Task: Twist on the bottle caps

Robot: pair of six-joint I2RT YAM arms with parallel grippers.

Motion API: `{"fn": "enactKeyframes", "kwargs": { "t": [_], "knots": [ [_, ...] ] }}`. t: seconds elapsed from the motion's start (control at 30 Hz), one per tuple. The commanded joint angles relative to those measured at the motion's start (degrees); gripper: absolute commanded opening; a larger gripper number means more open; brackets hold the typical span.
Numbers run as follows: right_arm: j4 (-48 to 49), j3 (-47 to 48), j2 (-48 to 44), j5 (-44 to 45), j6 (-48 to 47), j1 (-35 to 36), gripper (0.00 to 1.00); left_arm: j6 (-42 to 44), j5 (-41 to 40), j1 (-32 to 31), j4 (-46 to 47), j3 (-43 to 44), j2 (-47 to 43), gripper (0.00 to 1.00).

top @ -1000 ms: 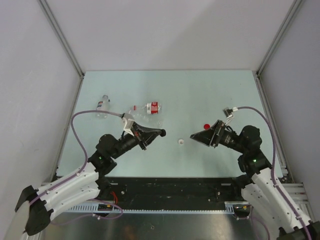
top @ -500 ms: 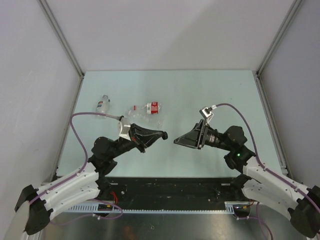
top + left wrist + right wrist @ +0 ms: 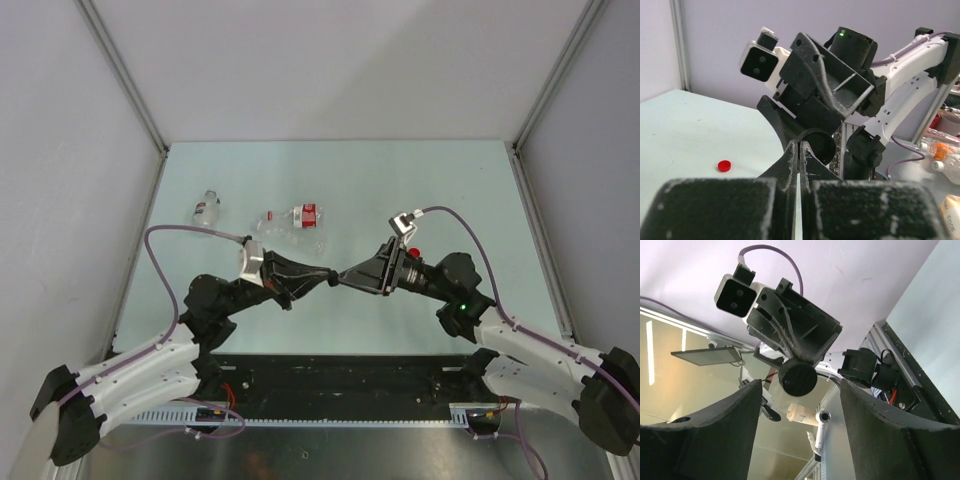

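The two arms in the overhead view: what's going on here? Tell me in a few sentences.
The left claw, shut, holds the black cap up in the air over mid-table. The right claw meets it tip to tip, its jaws open on either side of the cap, apparently to take it over. A red cap and two bottles lie on the table, away from both claws.

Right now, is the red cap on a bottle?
No, the red cap lies alone on the table, not on any bottle.
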Motion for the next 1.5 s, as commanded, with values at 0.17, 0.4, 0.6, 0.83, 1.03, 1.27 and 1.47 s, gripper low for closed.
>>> {"fn": "enactKeyframes", "kwargs": {
  "t": [0.17, 0.4, 0.6, 0.83, 1.03, 1.27, 1.47],
  "knots": [
    [8.8, 2.05, 2.75, 2.29, 2.54, 2.09, 0.65, 2.07, 1.99, -0.57, 2.74, 0.54, 0.33, 0.0],
    [8.56, 2.07, 2.55, 4.07, 2.65, 3.24, 0.57, 2.08, 2.22, -0.89, 3.16, 0.45, 0.38, 0.0],
    [8.88, 2.05, 2.47, 4.33, 2.52, 4.1, 0.52, 2.2, 1.22, -1.09, 3.36, 0.35, 0.27, 0.0],
    [7.51, 2.05, 1.69, 4.58, 1.43, 4.67, 0.32, 2.71, 0.35, -1.16, 3.56, 0.05, 0.71, 0.0],
    [2.82, 2.05, -1.17, 6.33, -1.8, 4.02, 0.27, 2.35, -1.08, -1.17, 3.57, -1.04, 0.11, 0.31],
    [-15.6, 2.55, -10.43, 11.11, -10.2, -0.91, 0.27, 0.96, -9.66, -1.12, 2.98, -5.32, -4.3, 0.87],
    [-38.23, 5.5, -18.34, 19.19, -20.5, -6.37, 0.27, -1.27, -41.78, -0.86, -25.16, 3.13, -4.2, 0.99]
  ]
}}
